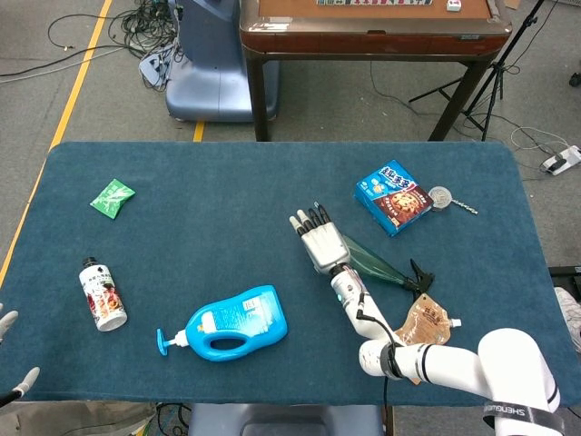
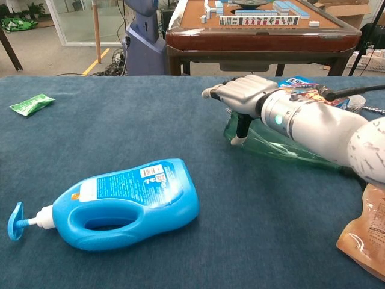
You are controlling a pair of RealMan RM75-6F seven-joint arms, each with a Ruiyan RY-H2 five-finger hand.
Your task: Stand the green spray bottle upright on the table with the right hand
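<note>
The green spray bottle lies on its side on the blue table, its black nozzle pointing right toward the brown pouch. In the chest view the green spray bottle shows clear green, base to the left. My right hand lies over the base end, fingers stretched out flat. From the chest, the right hand hovers on top while its thumb hangs down against the base. Nothing is gripped. My left hand shows only as spread fingertips at the bottom left edge.
A blue detergent bottle lies left of the spray bottle, also seen as the blue detergent bottle. A brown pouch, a cookie box, a small white bottle and a green packet lie around the table.
</note>
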